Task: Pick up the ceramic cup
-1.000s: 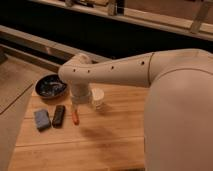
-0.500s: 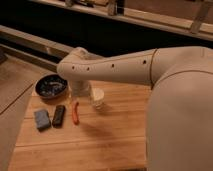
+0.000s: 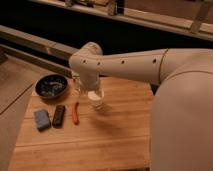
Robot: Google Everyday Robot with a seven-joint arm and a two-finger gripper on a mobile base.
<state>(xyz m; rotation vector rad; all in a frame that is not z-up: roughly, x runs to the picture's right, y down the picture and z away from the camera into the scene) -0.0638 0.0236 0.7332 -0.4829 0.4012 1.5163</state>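
The small white ceramic cup (image 3: 96, 98) stands on the wooden table (image 3: 115, 135), to the right of the dark round bowl (image 3: 51, 86). My gripper (image 3: 89, 90) hangs down from the white arm's wrist (image 3: 87, 59), right at the cup and partly in front of it. The cup's upper right part is covered by the gripper. The cup appears to rest on the table top.
The bowl holds small items. In front of it lie a blue block (image 3: 42, 119), a black oblong object (image 3: 59, 115) and an orange stick-like object (image 3: 75, 112). My white arm (image 3: 150, 62) and body (image 3: 182, 120) fill the right side. A dark railing runs behind the table.
The arm's wrist has risen and shifted slightly right. The cup stays in the same place on the table.
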